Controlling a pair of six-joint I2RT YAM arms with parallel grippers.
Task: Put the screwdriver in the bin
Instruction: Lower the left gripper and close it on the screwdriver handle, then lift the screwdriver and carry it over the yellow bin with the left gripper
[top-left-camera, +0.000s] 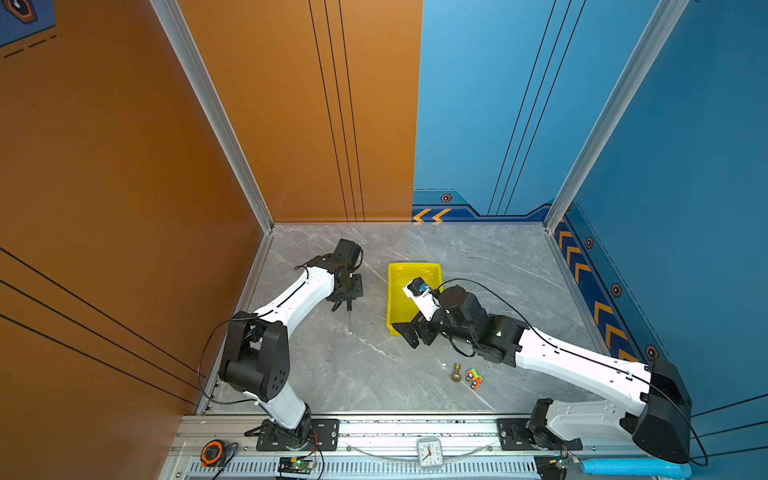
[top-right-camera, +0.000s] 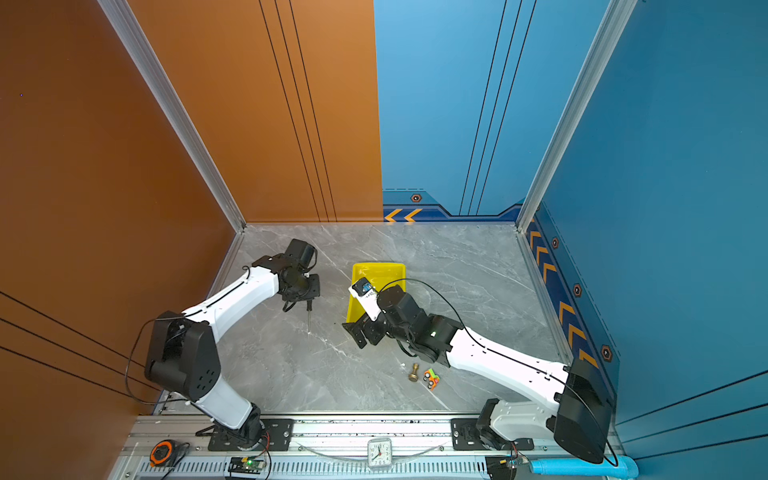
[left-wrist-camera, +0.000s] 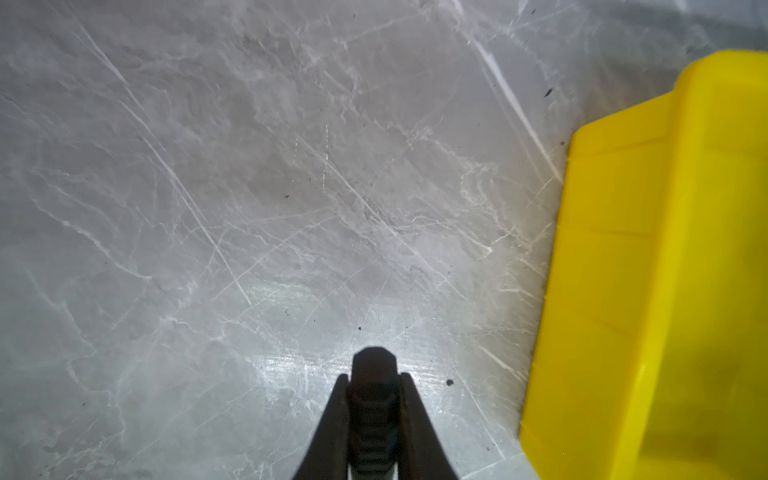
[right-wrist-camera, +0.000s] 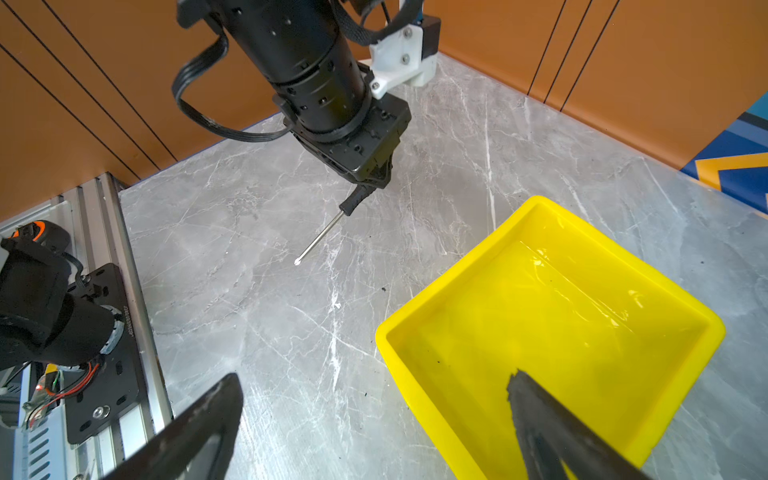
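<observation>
The screwdriver (top-left-camera: 350, 321) has a black handle and a thin silver shaft. My left gripper (top-left-camera: 348, 302) is shut on the handle, left of the bin (top-left-camera: 395, 291). The shaft slants down toward the front, its tip well above the table. In the left wrist view the handle (left-wrist-camera: 372, 362) sits between both fingers, with the yellow bin (left-wrist-camera: 623, 257) off to one side. My right gripper (right-wrist-camera: 374, 376) is open and holds nothing. It straddles the bin's near left corner (right-wrist-camera: 399, 353), one finger over the table and one over the bin's inside. The right wrist view also shows the screwdriver (right-wrist-camera: 322, 239).
A brass pawn-like piece (top-left-camera: 456, 372) and a small orange and green toy car (top-left-camera: 474, 379) lie on the marble table near the front right. A clock (top-left-camera: 430, 454) and a tape measure (top-left-camera: 212, 452) sit on the front rail. Walls enclose three sides.
</observation>
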